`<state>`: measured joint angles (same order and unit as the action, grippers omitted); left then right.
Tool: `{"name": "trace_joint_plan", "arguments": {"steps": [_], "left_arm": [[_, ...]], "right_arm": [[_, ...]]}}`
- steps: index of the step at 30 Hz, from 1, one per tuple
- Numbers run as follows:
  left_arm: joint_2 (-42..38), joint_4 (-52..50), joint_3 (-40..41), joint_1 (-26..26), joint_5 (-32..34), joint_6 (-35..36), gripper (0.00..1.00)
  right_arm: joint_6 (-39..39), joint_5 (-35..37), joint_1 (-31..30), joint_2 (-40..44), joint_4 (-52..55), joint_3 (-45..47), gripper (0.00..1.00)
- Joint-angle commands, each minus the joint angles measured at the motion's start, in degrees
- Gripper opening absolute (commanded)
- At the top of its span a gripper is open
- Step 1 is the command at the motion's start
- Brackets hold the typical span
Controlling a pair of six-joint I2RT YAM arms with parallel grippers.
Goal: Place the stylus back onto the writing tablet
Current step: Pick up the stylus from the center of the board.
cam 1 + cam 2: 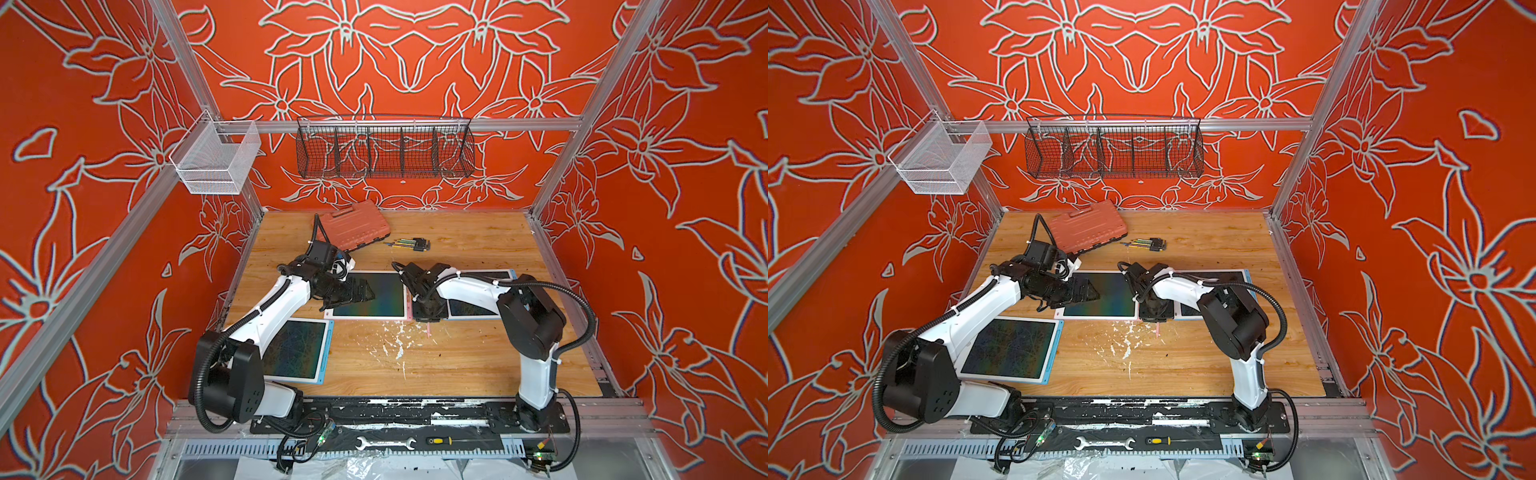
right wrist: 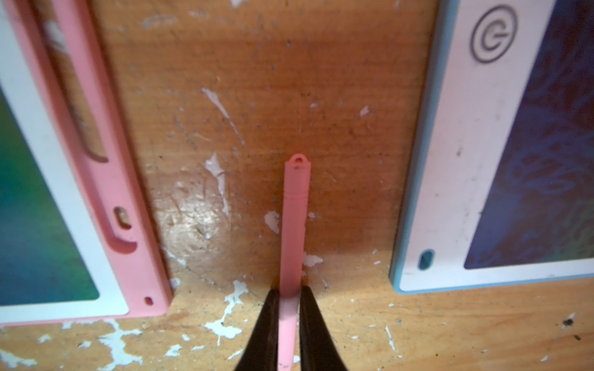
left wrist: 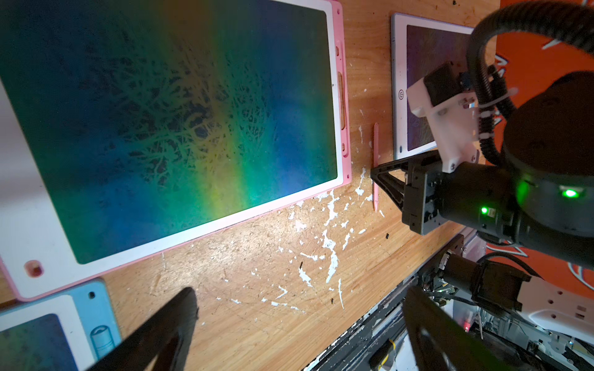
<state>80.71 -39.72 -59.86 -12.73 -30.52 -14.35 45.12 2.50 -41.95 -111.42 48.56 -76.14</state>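
The pink stylus (image 2: 294, 225) lies along the wood in the gap between two tablets. My right gripper (image 2: 289, 290) is shut on it near its pointed end, one black finger on each side; it is also seen in the left wrist view (image 3: 374, 175). In both top views only the stylus tip (image 1: 428, 330) (image 1: 1158, 330) pokes out below that gripper. The pink-rimmed writing tablet (image 1: 386, 295) (image 3: 160, 128) lies just left of it, its side groove (image 2: 83, 128) empty. My left gripper (image 3: 302, 294) hovers open over the tablet's near left part (image 1: 365, 293), holding nothing.
A blue-rimmed tablet (image 1: 469, 307) lies right of the stylus, another (image 1: 297, 349) at the front left. A red tool case (image 1: 357, 226) and a bunch of small tools (image 1: 409, 244) sit at the back. White paint flecks (image 1: 395, 340) mark the wood. Wire baskets (image 1: 384, 147) hang on the back wall.
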Motion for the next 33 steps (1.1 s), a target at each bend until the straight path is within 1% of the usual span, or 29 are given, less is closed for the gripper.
{"name": "trace_joint_plan", "arguments": {"steps": [1, 11, 20, 33], "left_arm": [[-1.39, 0.09, 0.75, -0.28, 0.33, 0.24, 0.97], [-1.17, 0.17, 0.92, -0.27, 0.38, 0.33, 0.97], [-1.26, 0.26, 0.92, -0.24, 0.55, 0.20, 0.97], [-1.12, 0.35, 0.98, -0.18, 0.73, 0.31, 0.97]], "right_arm": [[-0.13, -0.04, 0.43, -2.14, 0.22, -0.58, 0.15], [0.79, -1.03, 0.64, -2.49, 0.34, 0.37, 0.11], [1.12, -1.37, 0.81, -2.27, 0.11, 0.84, 0.10], [1.65, 0.08, 0.77, -0.91, 1.52, -1.77, 0.09]]}}
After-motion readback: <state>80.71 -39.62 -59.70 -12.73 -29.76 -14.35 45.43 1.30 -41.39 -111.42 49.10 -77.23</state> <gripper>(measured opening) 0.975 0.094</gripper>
